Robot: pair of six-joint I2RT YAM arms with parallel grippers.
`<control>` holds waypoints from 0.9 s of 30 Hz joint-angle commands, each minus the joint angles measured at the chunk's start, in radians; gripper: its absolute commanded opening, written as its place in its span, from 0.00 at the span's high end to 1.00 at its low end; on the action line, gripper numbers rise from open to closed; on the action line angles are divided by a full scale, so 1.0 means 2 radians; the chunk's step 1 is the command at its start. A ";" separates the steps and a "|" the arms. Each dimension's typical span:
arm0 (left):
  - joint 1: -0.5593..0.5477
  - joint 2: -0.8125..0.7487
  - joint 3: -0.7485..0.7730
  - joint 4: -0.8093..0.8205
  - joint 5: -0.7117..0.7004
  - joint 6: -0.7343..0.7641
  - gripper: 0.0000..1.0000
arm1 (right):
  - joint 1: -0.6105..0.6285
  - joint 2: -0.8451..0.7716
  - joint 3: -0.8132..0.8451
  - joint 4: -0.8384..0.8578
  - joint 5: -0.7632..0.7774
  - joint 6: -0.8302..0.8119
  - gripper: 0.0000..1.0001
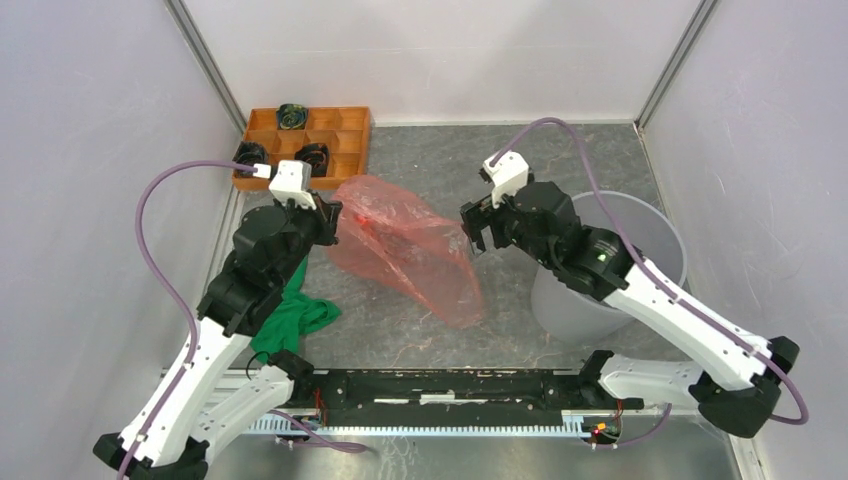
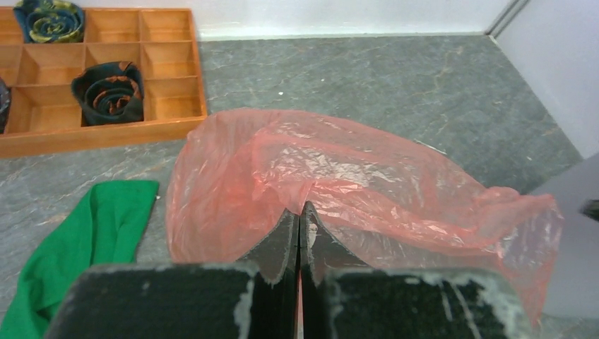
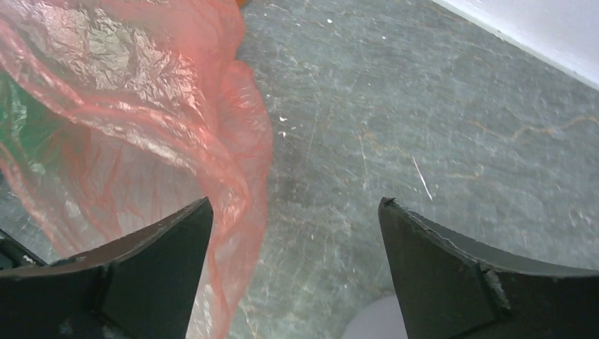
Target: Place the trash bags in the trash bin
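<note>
The red-orange translucent trash bag hangs spread above the middle of the table; it also shows in the left wrist view and the right wrist view. My left gripper is shut on the bag's left edge, its closed tips pinching the plastic. My right gripper is open at the bag's right edge; in its own view the bag's hem lies just inside the left finger, not held. The pale grey trash bin stands at the right, mostly under the right arm.
A brown compartmented wooden tray with small black rolls sits at the back left. A green cloth lies under the left arm. White walls enclose the table on three sides.
</note>
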 commanded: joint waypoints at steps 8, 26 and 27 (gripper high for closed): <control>0.000 0.034 0.007 0.031 0.002 -0.049 0.98 | 0.002 -0.088 0.090 -0.255 0.103 0.078 0.02; -0.001 0.092 0.124 -0.019 -0.017 -0.030 0.98 | 0.002 -0.104 0.029 -0.295 0.076 0.037 0.02; -0.001 0.095 0.134 -0.019 -0.018 -0.029 0.98 | 0.002 -0.102 0.033 -0.296 0.081 0.033 0.02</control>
